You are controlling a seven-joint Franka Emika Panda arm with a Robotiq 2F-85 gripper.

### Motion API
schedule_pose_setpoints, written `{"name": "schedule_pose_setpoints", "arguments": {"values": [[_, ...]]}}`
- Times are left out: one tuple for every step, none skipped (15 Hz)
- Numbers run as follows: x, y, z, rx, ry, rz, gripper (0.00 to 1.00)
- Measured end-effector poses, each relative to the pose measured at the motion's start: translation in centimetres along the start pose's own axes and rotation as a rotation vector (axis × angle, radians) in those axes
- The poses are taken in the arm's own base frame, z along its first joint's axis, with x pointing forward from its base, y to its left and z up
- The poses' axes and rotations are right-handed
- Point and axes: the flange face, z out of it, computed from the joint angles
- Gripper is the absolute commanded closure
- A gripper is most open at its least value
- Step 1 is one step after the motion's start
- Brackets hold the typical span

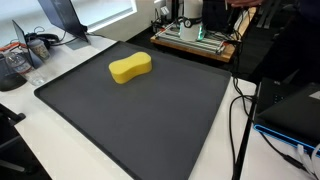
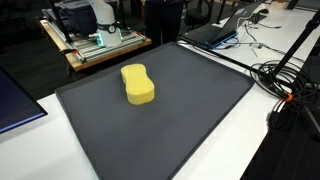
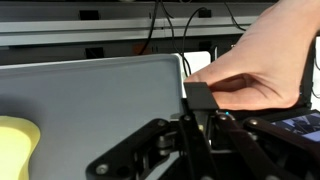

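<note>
Wrist view, bottom centre: the black linkage of the jaws is recorded nearest the lens, rising to the fingertips (image 3: pixel 198 96) at mid-frame. The jaws are drawn nearly together, and a small gap is left between the pads.

A person's hand (image 3: pixel 255 65) is noted in the upper right of the same frame. Its fingers are laid right against the fingertips from the right side. Whether skin is pinched between the jaws cannot be told.

The yellow sponge (image 3: pixel 15 145) is cut off by the lower left corner of the wrist view, well apart from the jaws. It lies flat on the dark grey mat (image 3: pixel 90 95).

In both exterior views the sponge (image 1: pixel 130 68) (image 2: pixel 139 84) is seen whole, peanut-shaped and untouched. It is placed above centre on the mat (image 1: pixel 150 115) (image 2: pixel 170 125), towards that sheet's far edge.

The mat is spread on a white counter (image 1: pixel 90 45) (image 2: pixel 285 145). Black cables (image 2: pixel 285 80) are draped over the counter at the right of an exterior view.

Farthest back, a wooden board carrying a machine (image 1: pixel 195 40) (image 2: pixel 95 45) is recorded along the top of both exterior views. An open laptop (image 2: pixel 215 32) is seen at the upper right of an exterior view.
</note>
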Motion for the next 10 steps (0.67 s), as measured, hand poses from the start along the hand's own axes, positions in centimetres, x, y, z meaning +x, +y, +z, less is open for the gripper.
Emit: {"name": "schedule_pose_setpoints", "arguments": {"values": [[0.0, 0.0, 0.0, 0.000, 0.000, -0.001, 0.97], [0.0, 0.0, 0.0, 0.000, -0.001, -0.001, 0.97], [0.0, 0.0, 0.0, 0.000, -0.001, -0.002, 0.97], [0.0, 0.0, 0.0, 0.000, -0.001, -0.003, 0.97], [0.1, 0.0, 0.0, 0.001, 0.000, -0.003, 0.97], [0.1, 0.0, -0.1, 0.003, 0.009, -0.003, 0.97], [0.3, -0.1, -0.2, 0.005, 0.024, -0.005, 0.97], [0.4, -0.2, -0.4, 0.006, 0.045, -0.007, 0.97], [0.7, -0.3, -0.5, 0.005, 0.073, -0.008, 0.97], [1.3, -0.2, -0.7, 0.000, 0.103, -0.007, 0.97]]}}
